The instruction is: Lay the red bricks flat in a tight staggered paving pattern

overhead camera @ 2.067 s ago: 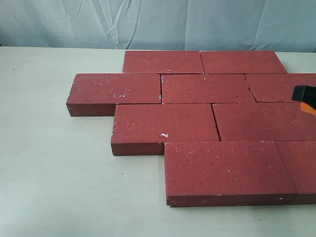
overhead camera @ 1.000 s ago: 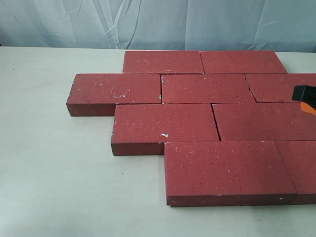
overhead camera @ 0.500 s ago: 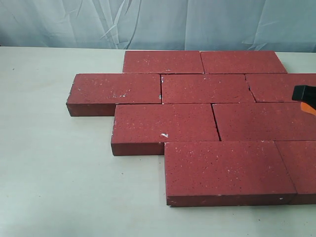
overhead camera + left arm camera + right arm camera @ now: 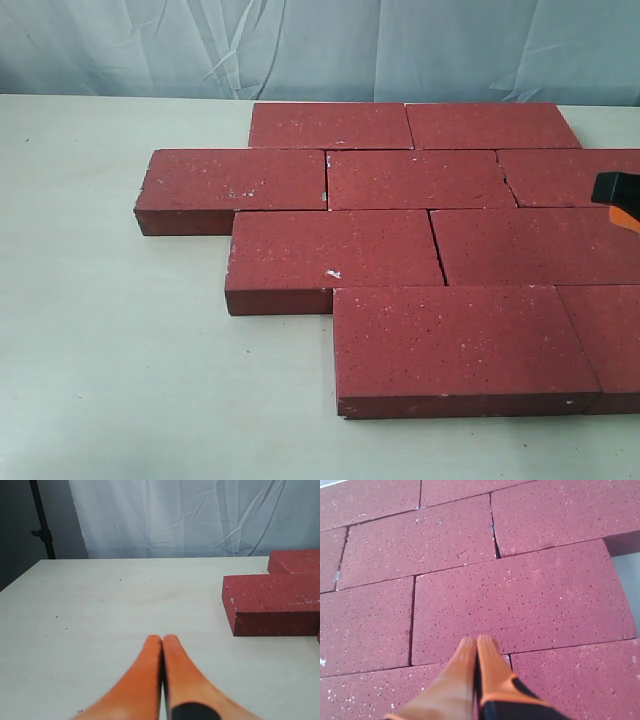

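Lying flat in tight staggered rows, the red bricks [image 4: 420, 180] covered the middle and right of the bench [image 4: 110, 350], edges touching; the right fingers [image 4: 491, 662] hung pressed together over them; the left fingers [image 4: 145, 670], also pressed together, sat above bare bench near the bricks' outer end.

We see the red bricks [image 4: 430, 250] lying flat on the surface [image 4: 110, 350] in four touching rows, each shifted sideways from its neighbour; the second row from the back reaches furthest left, the front row begins furthest right
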